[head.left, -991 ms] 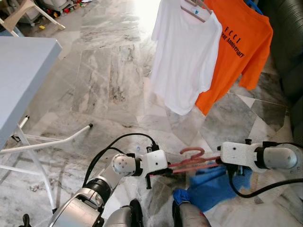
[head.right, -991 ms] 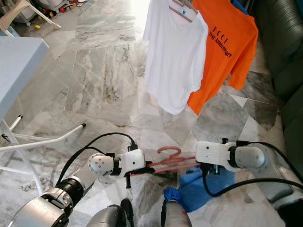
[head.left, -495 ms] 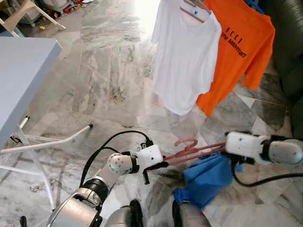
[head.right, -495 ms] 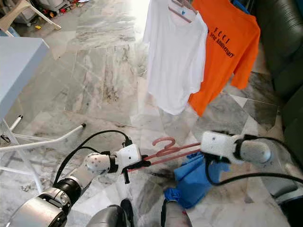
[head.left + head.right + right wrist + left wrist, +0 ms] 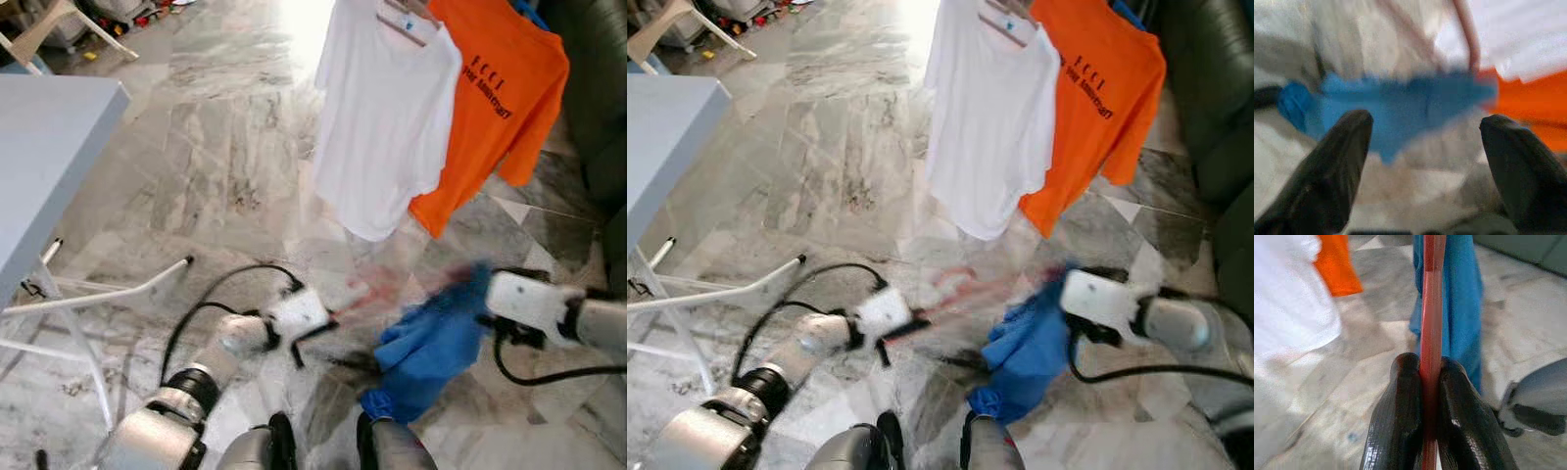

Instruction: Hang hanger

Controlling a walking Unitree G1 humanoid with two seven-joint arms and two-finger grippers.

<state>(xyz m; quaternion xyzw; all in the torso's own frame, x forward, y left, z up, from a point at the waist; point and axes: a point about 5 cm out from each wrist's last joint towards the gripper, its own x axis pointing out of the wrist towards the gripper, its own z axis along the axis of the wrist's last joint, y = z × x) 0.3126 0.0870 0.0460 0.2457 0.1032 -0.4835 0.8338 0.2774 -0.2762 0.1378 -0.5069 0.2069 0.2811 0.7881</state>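
Presently, item one: a thin pink-red plastic hanger (image 5: 1431, 308) carrying a blue cloth garment (image 5: 431, 343), low in the centre of the head views, above the grey marbled floor (image 5: 216, 147). The hanger is motion-blurred there; its long axis runs roughly from lower left to right, between the two arms.

Left hand (image 5: 1431, 396): fingers clamped tight on the hanger's bar, seen plainly in its wrist view.

Right hand (image 5: 1425, 147): fingers spread wide, gripping nothing; the blue garment lies ahead of them, apart.

Upper centre-right: a white T-shirt (image 5: 387, 117) and an orange printed T-shirt (image 5: 500, 88), both hung on hangers. These lie up and beyond the left hand, which is the carrying arm.

Upper left: a pale blue-grey bench (image 5: 44, 157) on white legs.
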